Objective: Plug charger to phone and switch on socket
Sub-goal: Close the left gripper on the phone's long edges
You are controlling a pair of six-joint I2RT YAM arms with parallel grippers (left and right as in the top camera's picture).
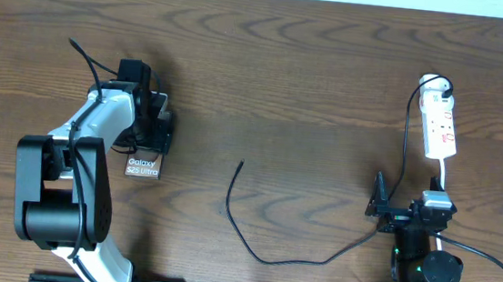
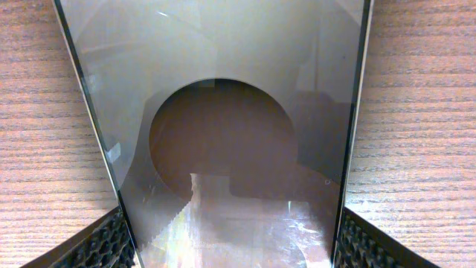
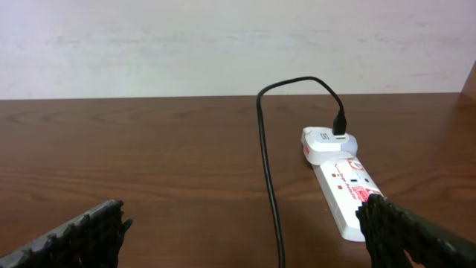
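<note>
Looks 0 of 2 done, with left gripper (image 1: 157, 129) straddling phone (image 2: 223, 112) (grip unclear), right gripper (image 3: 245, 234) wide and empty, charger (image 1: 252, 242) tip loose, unplugged, socket (image 1: 440, 130) switch pending.

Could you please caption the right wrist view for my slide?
Open right end effector faces the socket, charger plugged in.

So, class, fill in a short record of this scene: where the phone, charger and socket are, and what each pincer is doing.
phone: flat on the table, left side
left pincer: closed against both long edges of the phone
charger: one end plugged in at the socket, free tip mid-table, not in the phone
socket: right side; switch state unclear
right pincer: open, empty, facing the socket
</note>
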